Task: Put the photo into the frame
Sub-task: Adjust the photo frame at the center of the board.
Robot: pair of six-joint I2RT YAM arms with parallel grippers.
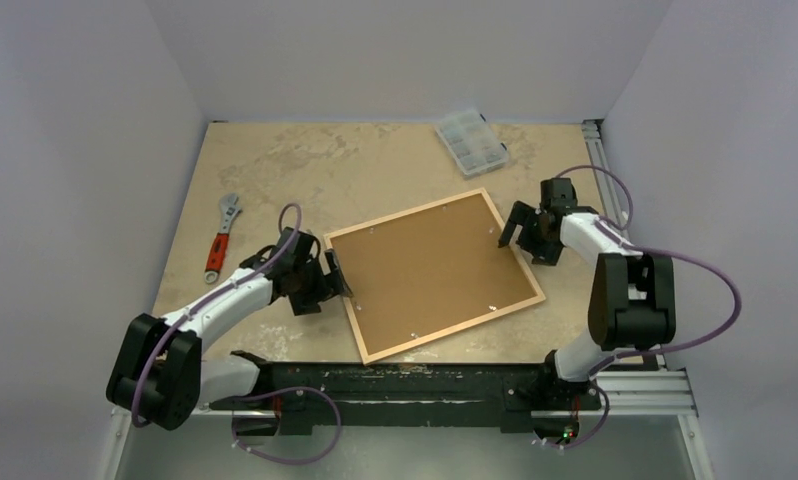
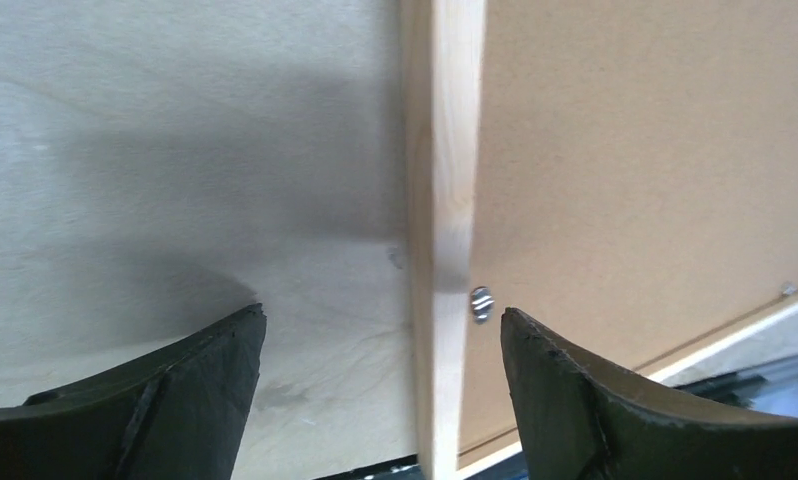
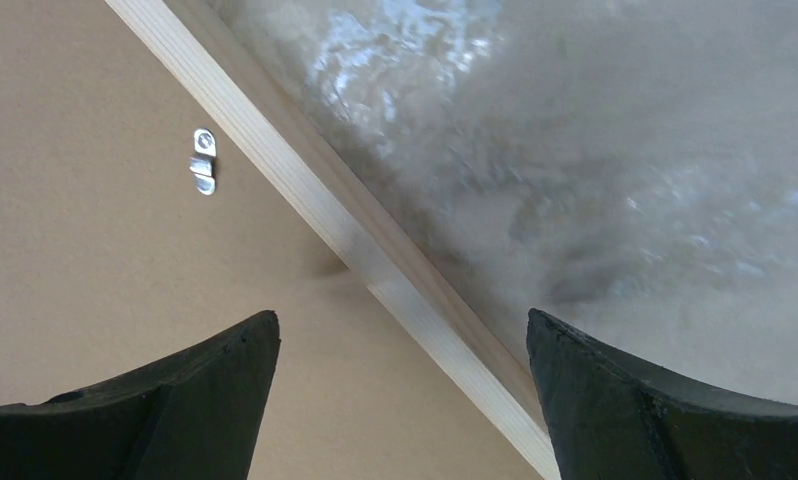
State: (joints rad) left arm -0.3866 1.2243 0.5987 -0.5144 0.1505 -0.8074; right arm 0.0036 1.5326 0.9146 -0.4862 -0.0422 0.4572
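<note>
The frame, thin light wood, lies face down in the middle of the table with the brown backing board set in it. The photo is hidden. My left gripper is open at the frame's left side. In the left wrist view its jaws straddle the wooden rail beside a small metal clip. My right gripper is open at the frame's right side. There the jaws stand either side of the rail, with one over the board near a clip. Neither gripper holds anything.
A red-handled adjustable wrench lies on the table to the left. A clear plastic parts box sits at the back, right of centre. White walls close in the left, back and right sides. A metal rail runs along the right edge.
</note>
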